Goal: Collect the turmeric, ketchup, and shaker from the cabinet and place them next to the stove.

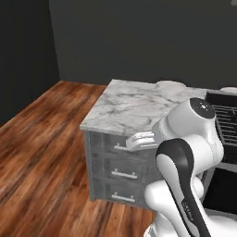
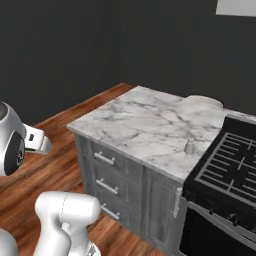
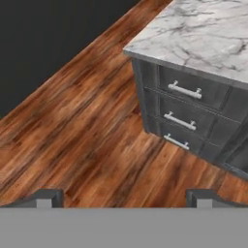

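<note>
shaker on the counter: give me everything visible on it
The shaker is a tiny pale grey piece with a rounded top, standing upright on the marble counter. It sits near the counter's front right corner, just beside the left edge of the stove, apparently not touching it. Nothing else is in contact with it; only its base meets the marble. It is too small in the right base view to make out holes, seams or material.
</note>
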Robot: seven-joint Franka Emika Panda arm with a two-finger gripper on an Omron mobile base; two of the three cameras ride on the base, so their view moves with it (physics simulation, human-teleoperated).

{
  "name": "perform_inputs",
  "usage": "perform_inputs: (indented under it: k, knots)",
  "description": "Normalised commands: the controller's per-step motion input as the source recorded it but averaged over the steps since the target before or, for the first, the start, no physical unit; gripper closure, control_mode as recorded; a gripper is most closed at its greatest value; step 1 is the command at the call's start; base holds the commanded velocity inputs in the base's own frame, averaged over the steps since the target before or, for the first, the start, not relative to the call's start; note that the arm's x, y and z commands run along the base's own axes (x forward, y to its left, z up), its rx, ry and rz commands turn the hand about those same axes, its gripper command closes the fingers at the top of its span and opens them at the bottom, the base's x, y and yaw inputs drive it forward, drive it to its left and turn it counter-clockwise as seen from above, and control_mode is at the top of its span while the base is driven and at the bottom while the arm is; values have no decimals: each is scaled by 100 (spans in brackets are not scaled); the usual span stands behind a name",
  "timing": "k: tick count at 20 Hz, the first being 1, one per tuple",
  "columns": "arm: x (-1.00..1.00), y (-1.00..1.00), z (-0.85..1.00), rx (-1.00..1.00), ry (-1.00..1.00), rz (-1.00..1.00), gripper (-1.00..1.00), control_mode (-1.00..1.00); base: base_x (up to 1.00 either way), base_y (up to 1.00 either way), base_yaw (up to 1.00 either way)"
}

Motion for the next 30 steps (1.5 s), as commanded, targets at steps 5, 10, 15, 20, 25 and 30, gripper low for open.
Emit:
perform_inputs:
  k: [5, 10, 15, 20, 25, 30]
  knots:
    - [0, 0, 0, 0, 0, 0, -100, 100, -1, 42, 64]
    - [0, 0, 0, 0, 0, 0, -100, 100, 0, 31, 68]
    - [0, 0, 0, 0, 0, 0, -100, 100, 0, 24, 70]
    - [0, 0, 0, 0, 0, 0, -100, 100, 0, 23, 71]
    - [0, 0, 0, 0, 0, 0, -100, 100, 0, 24, 70]
    - [0, 0, 0, 0, 0, 0, -100, 100, 0, 30, 66]
